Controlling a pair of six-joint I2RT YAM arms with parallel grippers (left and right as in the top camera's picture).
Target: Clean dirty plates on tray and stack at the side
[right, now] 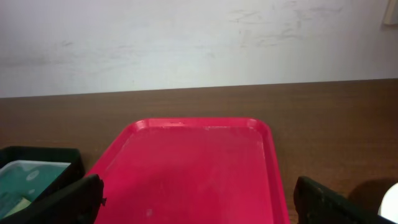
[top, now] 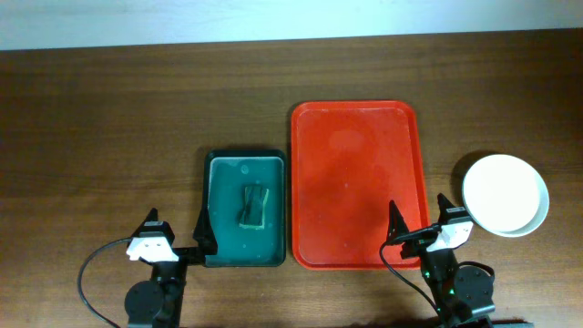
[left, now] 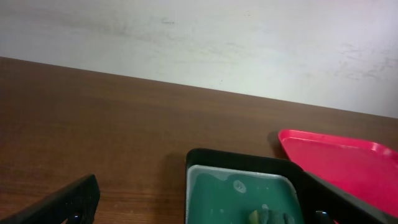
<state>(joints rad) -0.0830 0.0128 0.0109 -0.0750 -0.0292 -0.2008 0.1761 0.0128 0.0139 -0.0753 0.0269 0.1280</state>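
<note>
The red tray lies in the middle of the table with nothing on it; it also shows in the right wrist view and at the right edge of the left wrist view. White plates sit in a stack on the table right of the tray; how many I cannot tell. A sliver of the stack shows in the right wrist view. My left gripper is open and empty at the table's front, by the green basin. My right gripper is open and empty at the tray's front right corner.
A dark green basin with a sponge in it stands left of the tray; it shows in the left wrist view too. A white wall runs behind the table's far edge.
</note>
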